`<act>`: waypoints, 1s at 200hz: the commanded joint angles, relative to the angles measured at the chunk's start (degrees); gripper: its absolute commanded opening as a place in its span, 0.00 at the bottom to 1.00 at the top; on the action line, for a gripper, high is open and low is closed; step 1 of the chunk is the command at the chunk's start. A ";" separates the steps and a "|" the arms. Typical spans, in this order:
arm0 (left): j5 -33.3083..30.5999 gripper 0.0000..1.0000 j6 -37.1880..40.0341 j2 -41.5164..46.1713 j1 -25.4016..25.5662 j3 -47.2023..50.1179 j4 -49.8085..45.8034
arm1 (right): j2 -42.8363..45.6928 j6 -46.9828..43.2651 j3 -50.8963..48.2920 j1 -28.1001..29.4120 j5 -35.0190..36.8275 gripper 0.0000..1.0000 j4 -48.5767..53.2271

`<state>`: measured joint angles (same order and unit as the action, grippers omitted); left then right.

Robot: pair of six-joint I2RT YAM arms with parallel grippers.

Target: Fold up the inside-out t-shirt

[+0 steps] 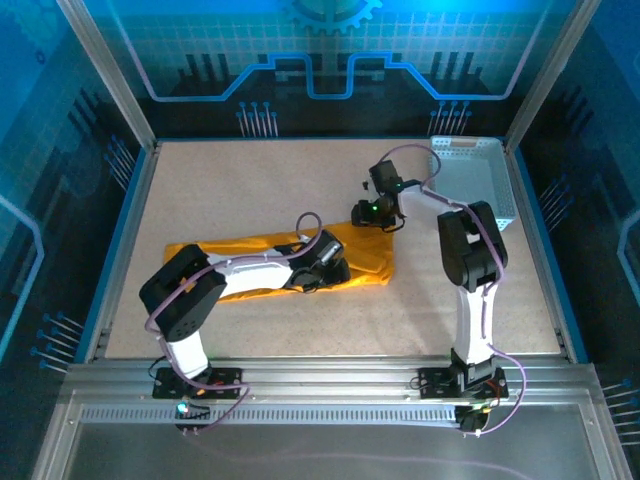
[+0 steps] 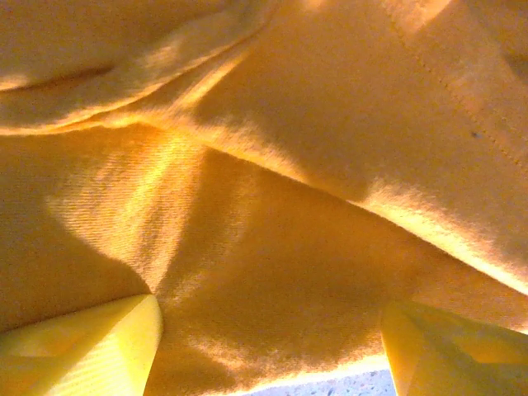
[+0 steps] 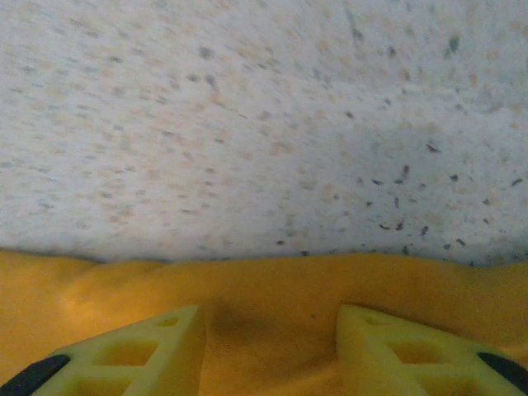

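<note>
- Beneath the left end effector [image 2: 268, 330], the inside-out t-shirt [image 2: 272, 206] lies as a long band on the surface [image 1: 250, 190]; its fingers are spread and grip nothing.
- The right end effector [image 3: 268, 346], also open, sits over the cloth's edge; pinch every layer before lifting.
- Fold slowly and keep the edges aligned.

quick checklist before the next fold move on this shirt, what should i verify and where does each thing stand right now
1. left end effector over the t-shirt, jaws apart: ok
2. right end effector at the shirt's far edge, jaws apart, bare table just beyond: ok
3. cloth pinched by either end effector: not yet
4. shirt lying as one long strip: ok, though the left wrist view shows ridges and creases
5. shirt apart from the basket in the far right corner: ok
</note>
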<state>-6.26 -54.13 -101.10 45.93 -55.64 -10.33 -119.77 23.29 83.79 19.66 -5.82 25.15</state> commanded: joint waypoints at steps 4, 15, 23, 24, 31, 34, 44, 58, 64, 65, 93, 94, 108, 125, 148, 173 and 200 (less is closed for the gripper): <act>-0.88 0.73 -1.97 0.16 1.15 4.30 -3.05 | -0.47 3.09 -0.69 -1.63 3.81 0.46 4.65; -1.35 0.73 -1.53 0.37 1.67 4.20 -4.11 | 0.89 4.66 -2.99 -2.86 5.08 0.46 4.52; -1.40 0.73 -1.08 0.41 2.09 4.13 -4.36 | 2.54 4.97 -5.53 -3.72 4.85 0.44 3.14; -1.39 0.73 -0.94 0.39 2.16 4.13 -4.27 | 2.70 4.95 -5.95 -3.96 4.59 0.44 2.84; -1.02 0.73 0.04 0.25 2.67 3.82 -3.88 | 4.29 5.77 -8.19 -4.45 3.45 0.43 1.39; -0.95 0.73 0.60 0.10 2.96 3.41 -3.94 | 4.93 6.37 -9.02 -4.61 3.20 0.43 1.06; -1.40 0.73 2.23 -0.83 3.87 1.48 -5.34 | 6.88 7.56 -11.05 -4.68 3.88 0.42 1.10; -3.01 0.73 4.11 -1.84 4.25 -1.05 -8.52 | 9.95 9.06 -13.51 -4.62 7.79 0.43 2.61; -3.34 0.73 4.28 -1.70 4.05 -1.28 -8.97 | 11.58 9.43 -15.36 -4.72 9.00 0.43 2.32; -3.37 0.73 4.33 -1.63 4.02 -1.25 -8.95 | 11.93 9.51 -15.69 -4.76 9.21 0.43 2.25; -0.53 0.73 5.33 0.02 3.47 1.20 -4.24 | 19.57 11.98 -25.07 -7.15 10.40 0.43 0.16; -0.52 0.73 5.43 0.02 3.47 1.17 -4.38 | 19.88 12.05 -25.38 -7.15 10.35 0.43 0.07; -0.67 0.73 7.03 0.16 3.46 0.58 -6.23 | 23.99 13.01 -30.46 -7.77 10.46 0.43 -0.83; 0.94 0.73 8.21 1.82 3.63 1.56 -6.23 | 29.14 13.71 -36.43 -7.89 10.05 0.43 -2.72; 0.71 0.74 8.35 8.37 4.59 4.18 -7.78 | 33.58 12.54 -38.54 -6.97 8.42 0.43 -2.74; -0.40 0.75 7.98 16.83 3.84 6.19 -10.90 | 36.20 8.45 -36.35 -5.28 9.63 0.45 -0.13; -0.71 0.75 9.42 17.43 4.50 1.77 -15.02 | 37.07 6.08 -33.71 -7.75 10.40 0.49 2.79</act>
<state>-6.83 -47.37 -83.57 49.89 -50.09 -19.77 -83.68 32.16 47.48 13.69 3.09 24.91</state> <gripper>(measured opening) 0.754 0.478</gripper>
